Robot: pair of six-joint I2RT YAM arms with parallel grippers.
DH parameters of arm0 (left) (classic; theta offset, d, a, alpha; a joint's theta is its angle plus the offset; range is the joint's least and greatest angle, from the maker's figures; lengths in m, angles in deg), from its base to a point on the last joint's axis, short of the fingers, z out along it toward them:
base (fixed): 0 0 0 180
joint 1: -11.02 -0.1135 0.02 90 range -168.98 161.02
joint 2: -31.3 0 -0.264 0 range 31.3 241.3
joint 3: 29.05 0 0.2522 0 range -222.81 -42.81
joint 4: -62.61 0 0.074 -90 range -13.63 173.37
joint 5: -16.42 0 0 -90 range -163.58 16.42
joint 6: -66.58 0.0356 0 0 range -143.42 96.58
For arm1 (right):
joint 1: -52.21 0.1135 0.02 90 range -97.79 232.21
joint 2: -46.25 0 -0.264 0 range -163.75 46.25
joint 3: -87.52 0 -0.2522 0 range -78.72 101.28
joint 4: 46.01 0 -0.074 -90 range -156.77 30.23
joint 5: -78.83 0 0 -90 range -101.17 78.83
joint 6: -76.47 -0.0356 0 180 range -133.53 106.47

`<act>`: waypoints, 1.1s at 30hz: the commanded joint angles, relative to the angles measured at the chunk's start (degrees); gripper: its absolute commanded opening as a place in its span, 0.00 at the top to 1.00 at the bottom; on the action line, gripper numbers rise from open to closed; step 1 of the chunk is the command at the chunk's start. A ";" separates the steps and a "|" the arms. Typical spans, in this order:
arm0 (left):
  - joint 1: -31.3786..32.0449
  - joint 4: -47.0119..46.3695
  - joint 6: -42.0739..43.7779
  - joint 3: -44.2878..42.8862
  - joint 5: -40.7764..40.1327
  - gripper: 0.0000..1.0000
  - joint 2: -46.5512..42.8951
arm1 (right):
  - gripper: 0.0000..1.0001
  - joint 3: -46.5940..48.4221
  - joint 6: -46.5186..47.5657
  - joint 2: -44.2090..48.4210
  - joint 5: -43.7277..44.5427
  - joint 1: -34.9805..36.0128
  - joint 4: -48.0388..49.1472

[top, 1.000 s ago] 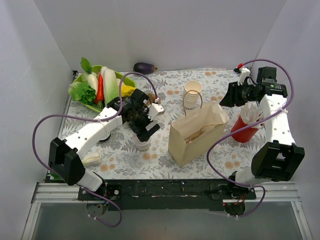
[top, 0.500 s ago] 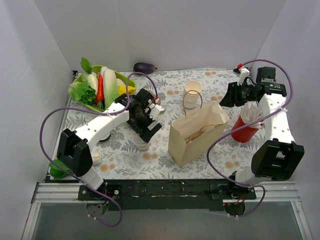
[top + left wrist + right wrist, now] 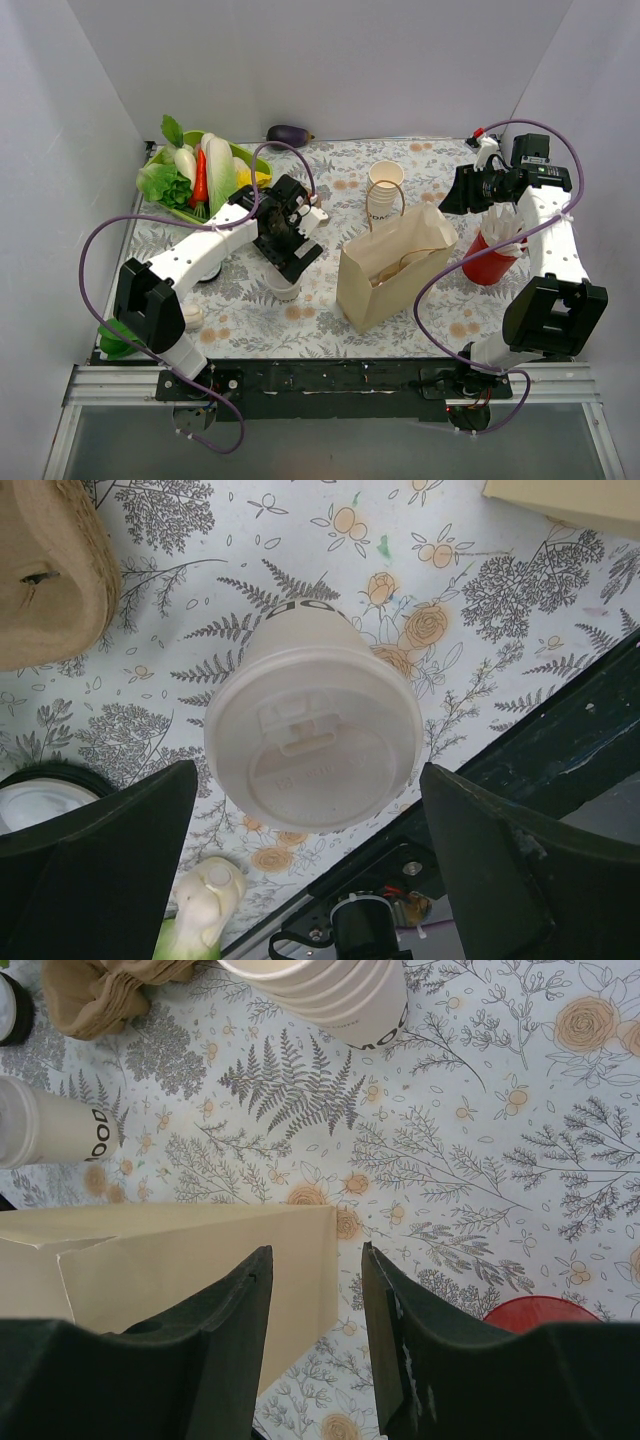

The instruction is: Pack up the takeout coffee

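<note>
- Re coffee (image 3: pixel 283 288): stands upright on the worktop (image 3: pixel 240 300), left of the bag (image 3: pixel 390 275) and clear of it. Carries its white lid (image 3: pixel 312 745) and dark print on the side.
- Re left end effector (image 3: pixel 290 262): hangs directly over the coffee, pointing down. Has its fingers (image 3: pixel 100 860) spread wide, one on each side of the lid, with patterned worktop showing in both gaps. Clamps nothing and touches nothing in the wrist view.
- Re fingertip height against the lid: cannot tell.
- Re right end effector (image 3: pixel 452 197): hangs raised over the far right of the worktop, above the bag's right side. Has its fingers (image 3: pixel 225 1350) partly apart with nothing between them. Looks down on a corner of the bag in its wrist view.
- Re bag: stands upright right of centre, mouth open, with a pale shape visible inside.
- Re stack of cups (image 3: pixel 385 190): stands lidless just behind the bag.
- Re red cup (image 3: pixel 490 255): stands just right of the bag and holds white straws.
- Re tray (image 3: pixel 190 215): sits at the far left corner, loaded with vegetables.
- Re eggplant (image 3: pixel 290 134): lies at the far edge, right of the tray.
- Re white vegetable (image 3: pixel 185 317): lies near the left edge, close to the left arm.
</note>
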 commanded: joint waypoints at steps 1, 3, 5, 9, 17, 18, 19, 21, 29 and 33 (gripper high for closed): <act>0.54 0.96 0.23 -2.55 0.79 0.07 0.01 | 0.51 1.99 -0.05 -0.42 -1.32 -0.06 0.69; 0.63 1.13 0.06 -2.46 1.06 0.08 0.36 | 0.51 1.90 -0.05 -0.42 -1.23 -0.14 0.69; 0.80 1.22 0.06 -2.20 1.41 0.09 0.36 | 0.51 1.81 0.13 -0.25 -1.14 -0.14 0.77; 1.07 1.22 0.23 -1.23 0.18 0.09 0.28 | 0.51 1.46 0.22 -0.24 -1.05 -0.06 0.77; 1.24 0.17 0.06 -0.44 -0.52 0.09 0.54 | 0.51 1.72 0.22 -0.60 -1.05 -0.06 0.95; 1.33 0.08 0.14 -0.27 -0.52 0.09 0.54 | 0.51 1.72 0.22 -0.68 -1.05 -0.14 0.86; 1.33 -0.10 0.14 0.08 -0.61 0.10 0.54 | 0.51 1.81 0.22 -0.77 -1.05 -0.06 0.95; 1.33 -0.19 0.06 0.35 -0.70 0.11 0.45 | 0.51 1.90 0.22 -0.86 -1.05 -0.14 0.95; 1.77 -0.28 0.41 1.40 -1.05 0.15 0.19 | 0.51 1.72 0.22 -0.77 -0.97 -0.14 0.95; 1.77 -0.54 0.41 1.49 -1.14 0.19 0.28 | 0.51 1.81 0.22 -0.86 -0.88 -0.14 0.86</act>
